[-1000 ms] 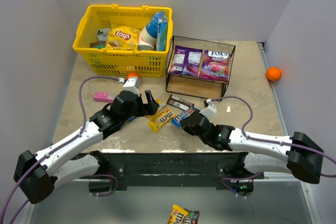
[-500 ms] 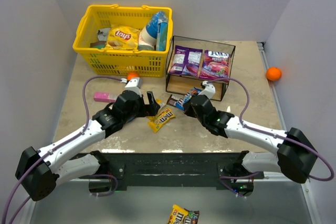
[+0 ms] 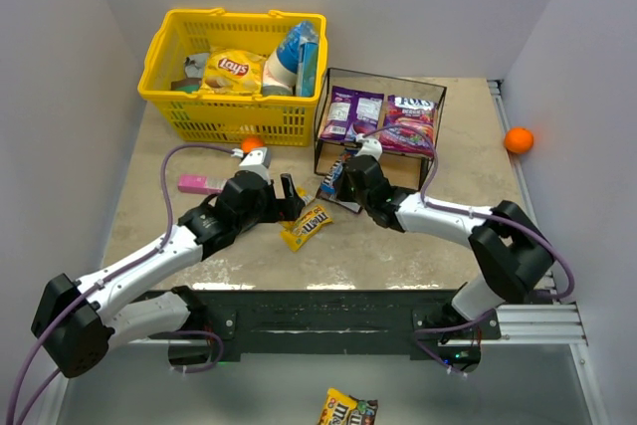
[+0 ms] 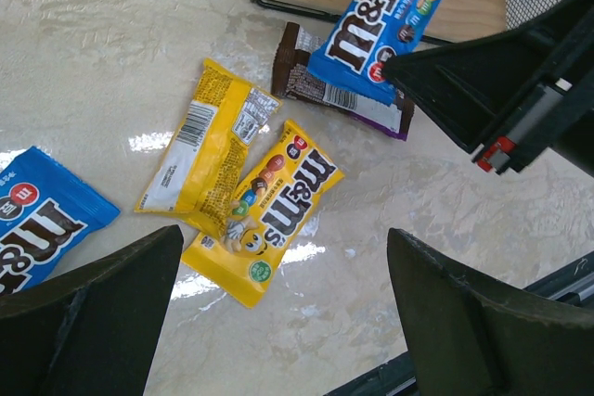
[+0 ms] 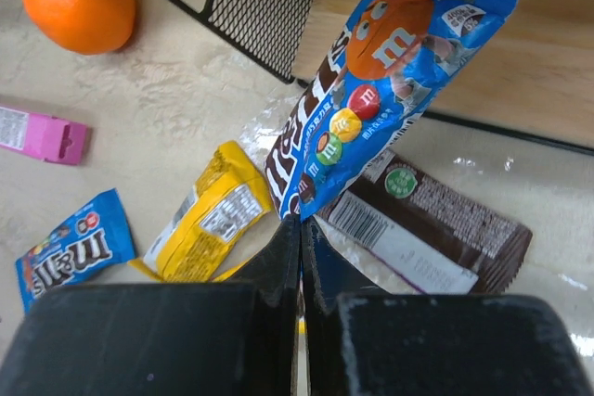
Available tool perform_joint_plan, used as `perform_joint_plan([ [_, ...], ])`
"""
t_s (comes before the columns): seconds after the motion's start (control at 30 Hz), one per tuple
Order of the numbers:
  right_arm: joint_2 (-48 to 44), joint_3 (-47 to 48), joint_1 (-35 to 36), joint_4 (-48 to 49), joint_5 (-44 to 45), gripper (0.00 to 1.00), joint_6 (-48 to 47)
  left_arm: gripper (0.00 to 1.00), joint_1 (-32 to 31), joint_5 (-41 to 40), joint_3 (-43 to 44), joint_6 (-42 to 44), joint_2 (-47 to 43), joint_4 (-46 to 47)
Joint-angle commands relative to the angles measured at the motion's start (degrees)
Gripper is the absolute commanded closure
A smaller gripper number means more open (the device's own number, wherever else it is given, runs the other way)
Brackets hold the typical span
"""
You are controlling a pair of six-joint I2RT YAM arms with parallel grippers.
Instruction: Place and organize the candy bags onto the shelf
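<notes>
"At the shelf (image 5: 548, 53) mouth, who has the blue packet (image 5: 390, 71)?"
"Right claw (image 5: 300, 224), pinched shut on its near end; its length points straight inside. Left claw (image 4: 283, 238) gapes empty over yellow packets (image 4: 283, 197)."

The left arm (image 3: 149, 258) stretches forward and inward from its base. Its wrist tips down, so the left gripper (image 4: 286, 232) hangs low with both fingers spread wide. The right arm (image 3: 503, 251) is folded sharply at the elbow, and its forearm lies across toward the left pincer. The right gripper (image 5: 300, 229) sits just right of and ahead of that pincer. It is pressed tight, pinching the near end of a blue candy bag (image 5: 390, 71) that extends ahead of its fingertips.
</notes>
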Motion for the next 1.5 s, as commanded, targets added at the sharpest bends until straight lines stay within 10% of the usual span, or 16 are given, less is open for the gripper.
perform_joint_plan([
  [0.0,3.1,4.4,-1.9,3.9,-2.2,1.00,-3.9,0.03,0.4,0.4,2.4,0.4,0.4,1.8],
  [0.23,6.1,5.5,-3.2,3.7,0.8,0.98,-5.1,0.03,0.5,0.5,2.4,0.4,0.5,1.9],
  [0.57,3.0,3.4,-3.3,1.4,4.3,0.55,-2.5,0.03,0.5,1.3,2.0,0.1,1.5,3.0],
  [1.47,-31.8,-9.1,-3.2,-22.3,1.1,0.58,5.5,0.41,1.0,1.8,-1.0,-38.1,35.3,50.6],
])
